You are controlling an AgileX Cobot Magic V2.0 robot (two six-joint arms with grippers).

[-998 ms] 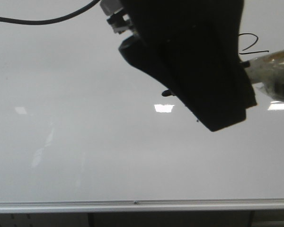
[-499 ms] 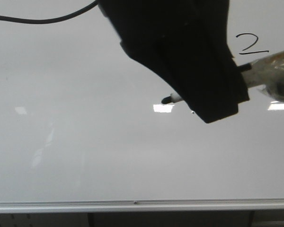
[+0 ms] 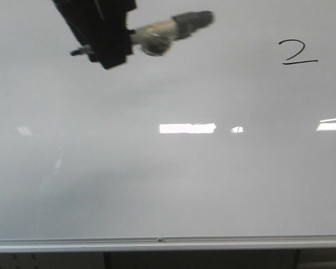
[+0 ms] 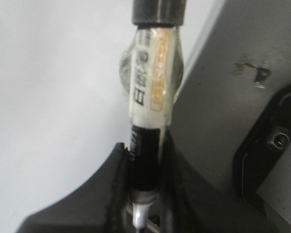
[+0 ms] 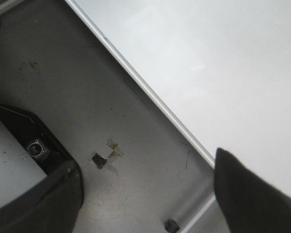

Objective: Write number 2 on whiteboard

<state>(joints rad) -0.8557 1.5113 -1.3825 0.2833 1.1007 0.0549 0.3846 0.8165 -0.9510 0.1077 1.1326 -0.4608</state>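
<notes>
The number 2 [image 3: 297,52] stands in thin black line at the upper right of the whiteboard [image 3: 168,179]. My left gripper [image 3: 103,47] is at the upper left of the front view, far left of the digit, shut on a marker [image 3: 157,31] with a taped white and black barrel. In the left wrist view my left gripper [image 4: 144,204] clamps the marker [image 4: 150,97], tip between the fingers. My right gripper [image 5: 145,194] is open and empty over grey floor beside the whiteboard's [image 5: 223,63] silver edge rail [image 5: 150,94]. It is out of the front view.
The board's silver bottom rail [image 3: 168,244] runs across the bottom of the front view. Bright light reflections [image 3: 187,128] lie on the board. A black base with a round socket [image 5: 36,148] and a small black foot [image 5: 170,225] are on the floor.
My left gripper has moved with the marker from the upper middle right, beside the 2, far to the upper left. The whole 2 is now uncovered.
</notes>
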